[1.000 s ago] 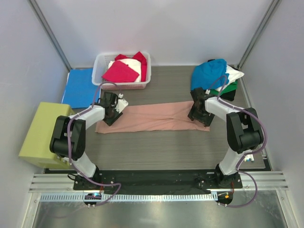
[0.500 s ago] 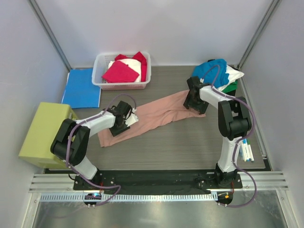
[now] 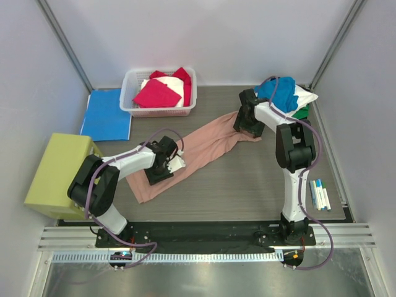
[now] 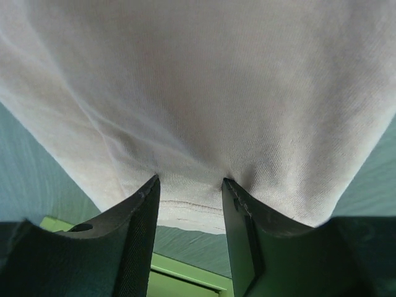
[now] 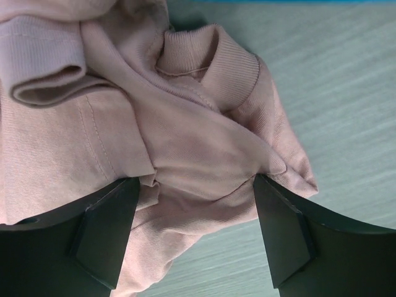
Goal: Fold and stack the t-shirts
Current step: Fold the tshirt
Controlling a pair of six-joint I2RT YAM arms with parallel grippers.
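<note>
A dusty-pink t-shirt (image 3: 207,143), folded into a long strip, lies slanted across the table from lower left to upper right. My left gripper (image 3: 163,166), part open, presses on its lower-left end; in the left wrist view the hem of the shirt (image 4: 204,93) sits between the fingers of the gripper (image 4: 189,192). My right gripper (image 3: 245,121), open, presses on the upper-right end; in the right wrist view the bunched collar and sleeve of the shirt (image 5: 185,136) sit between the gripper's jaws (image 5: 195,192). No print shows.
A white basket (image 3: 130,93) at the back left holds magenta (image 3: 154,94) and white tees. A teal-blue tee (image 3: 276,93) lies on white and green ones at the back right. Blue folder (image 3: 105,114) and yellow-green box (image 3: 59,173) lie left. Markers (image 3: 318,195) lie right.
Both grippers have swung the pink strip from level to slanted: the left end moved nearer and rightward, the right end moved away toward the teal pile.
</note>
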